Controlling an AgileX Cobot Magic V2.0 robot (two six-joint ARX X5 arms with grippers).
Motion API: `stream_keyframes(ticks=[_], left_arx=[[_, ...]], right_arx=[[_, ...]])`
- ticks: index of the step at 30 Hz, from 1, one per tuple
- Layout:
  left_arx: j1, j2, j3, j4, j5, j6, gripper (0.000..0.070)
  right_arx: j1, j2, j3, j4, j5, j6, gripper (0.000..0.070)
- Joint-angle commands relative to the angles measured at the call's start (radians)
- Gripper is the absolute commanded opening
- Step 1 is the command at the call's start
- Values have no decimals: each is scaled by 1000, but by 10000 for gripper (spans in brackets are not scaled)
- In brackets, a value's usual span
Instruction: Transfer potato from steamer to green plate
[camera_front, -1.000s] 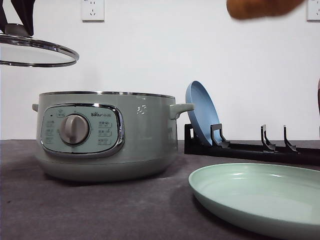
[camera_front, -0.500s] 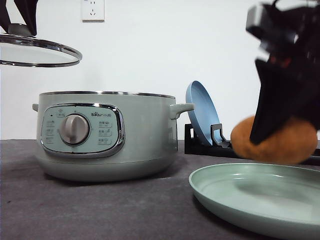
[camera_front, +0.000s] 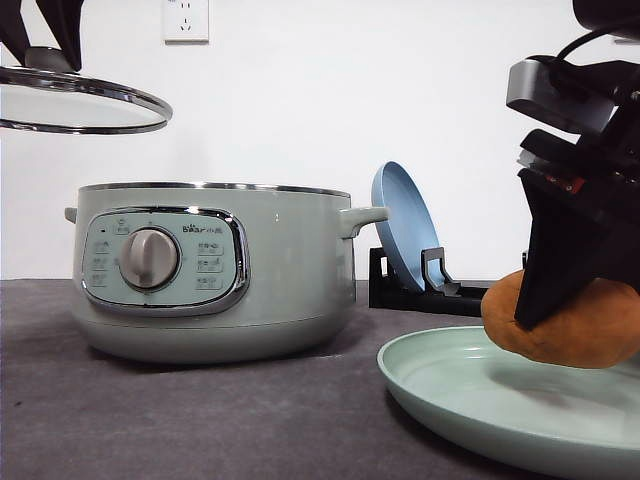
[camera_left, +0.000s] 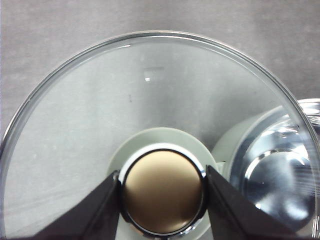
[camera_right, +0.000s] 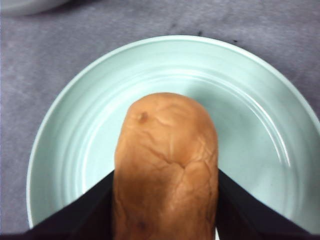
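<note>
The orange-brown potato (camera_front: 575, 320) (camera_right: 166, 165) hangs just above the pale green plate (camera_front: 470, 385) (camera_right: 260, 100) at the front right, gripped by my right gripper (camera_front: 555, 300) (camera_right: 165, 200), which is shut on it. The sage-green steamer (camera_front: 215, 270) stands uncovered at the left of the table; part of its shiny inside (camera_left: 277, 170) shows in the left wrist view. My left gripper (camera_front: 45, 35) (camera_left: 162, 200) is shut on the knob (camera_left: 162, 192) of the glass lid (camera_front: 80, 100) (camera_left: 100, 125), holding it up above and left of the pot.
A black dish rack (camera_front: 500, 290) stands behind the green plate with a blue plate (camera_front: 400, 225) upright in it. A wall socket (camera_front: 185, 18) sits on the white wall. Dark grey table (camera_front: 200, 420) lies in front of the pot.
My right gripper has come down from the top of the view with the potato, lowering it to just above the green plate. The lid has drifted slightly right.
</note>
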Motion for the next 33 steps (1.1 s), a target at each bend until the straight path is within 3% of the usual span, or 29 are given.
stream_keyframes(ticks=[1, 13, 15, 18, 21, 33], left_arx=[[-6, -15, 46, 27, -2, -1, 0], [-25, -15, 46, 26, -2, -1, 0], [-25, -15, 46, 26, -2, -1, 0], [-25, -15, 46, 26, -2, -1, 0], [-25, -15, 46, 26, -2, -1, 0], [-25, -15, 46, 26, -1, -9, 0]], right_arx=[[1, 21, 3, 6, 4, 14, 175], [-2, 105, 3, 14, -3, 15, 184], [-2, 105, 3, 15, 2, 21, 241], [-2, 98, 10, 10, 4, 34, 420], [-2, 72, 41, -27, -5, 42, 543], [-1, -171, 380, -430, -5, 55, 577]])
